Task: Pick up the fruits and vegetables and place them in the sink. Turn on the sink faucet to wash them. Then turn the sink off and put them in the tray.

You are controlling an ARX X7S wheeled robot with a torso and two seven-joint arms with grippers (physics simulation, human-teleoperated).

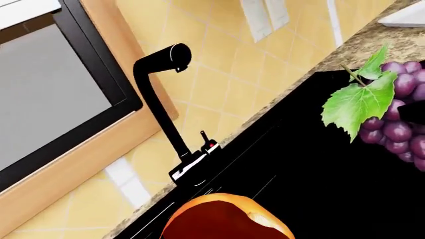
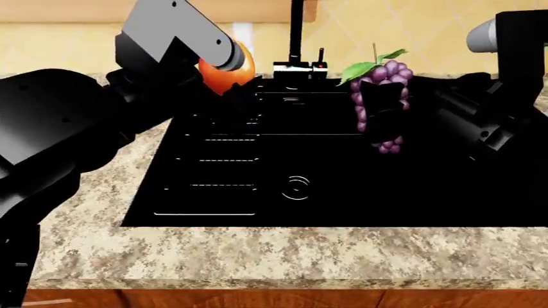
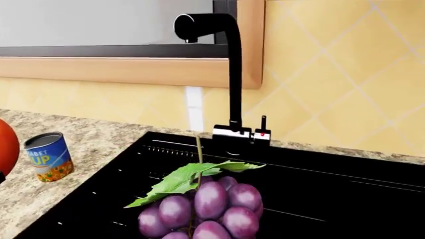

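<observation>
- Holding a fruit apiece, both arms hang over the sink (image 2: 214,212): the left gripper (image 2: 230,77) is closed around the orange-red fruit (image 2: 224,76) above the ridged back-left part of the basin, and the right gripper (image 2: 381,102) is clamped on the bunch of grapes (image 2: 383,109) above its middle right.
- Both loads are well above the basin floor, so the coming release looks like a straight drop or lowering; nothing stands between either fruit and the black bottom.
- The grapes hang lengthwise, stem and green leaf (image 3: 192,180) uppermost, the cluster pointing down toward the basin.
- The faucet (image 2: 297,38) stands at the back rim between the two arms, with its red-dotted lever (image 3: 264,130) just beside the spout; the orange-red fruit and the left arm seem slightly nearer to it.
- The drain (image 2: 296,187) lies nearer the front, below and between both loads.
- Neither gripper's fingers show clearly: dark against the dark sink in the head view, out of frame in the wrist views.
- Only a white corner of the tray (image 1: 405,15) shows, on the counter (image 2: 256,256) beyond the sink; a soup can (image 3: 48,157) stands on the counter to the left.
</observation>
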